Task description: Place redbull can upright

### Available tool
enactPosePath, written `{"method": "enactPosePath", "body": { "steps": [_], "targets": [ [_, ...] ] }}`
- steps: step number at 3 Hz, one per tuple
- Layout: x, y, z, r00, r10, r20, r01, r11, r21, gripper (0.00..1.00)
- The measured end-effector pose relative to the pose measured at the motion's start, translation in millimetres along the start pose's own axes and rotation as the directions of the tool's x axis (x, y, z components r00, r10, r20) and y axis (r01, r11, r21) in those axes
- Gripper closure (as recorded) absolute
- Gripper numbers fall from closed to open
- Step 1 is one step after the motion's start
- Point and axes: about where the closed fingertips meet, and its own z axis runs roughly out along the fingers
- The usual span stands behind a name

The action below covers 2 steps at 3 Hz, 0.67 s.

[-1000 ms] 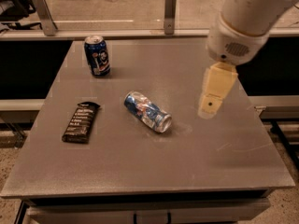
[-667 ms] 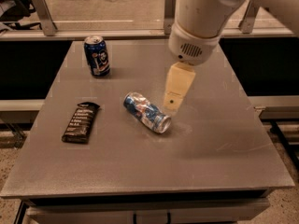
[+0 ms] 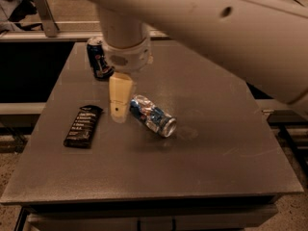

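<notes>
The redbull can [image 3: 152, 116], slim, shiny silver and blue, lies on its side near the middle of the grey table [image 3: 202, 167], its silver top pointing to the front right. My gripper [image 3: 119, 110] hangs from the white arm just left of the can's far end, fingertips well above the table. It holds nothing.
A wider dark blue can [image 3: 98, 58] stands upright at the back left, partly behind the arm. A dark snack bar [image 3: 83, 125] lies flat at the left. The big white arm [image 3: 207, 28] crosses the top of the view. The table's edges drop off on all sides.
The arm has swung from the right side of the table to the left, across the can. The gripper now sits left of the can. The can has not moved.
</notes>
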Motion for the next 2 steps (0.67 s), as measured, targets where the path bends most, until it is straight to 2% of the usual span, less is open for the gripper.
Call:
{"method": "enactPosePath", "body": {
  "steps": [1,2],
  "targets": [
    [-24.3,0.7,30.8,0.989,0.110,-0.093,-0.109,0.9939,0.017,0.00],
    [-29.8,1.2,51.2,0.967,0.241,-0.082,-0.243,0.9700,-0.009,0.00]
  ]
}}
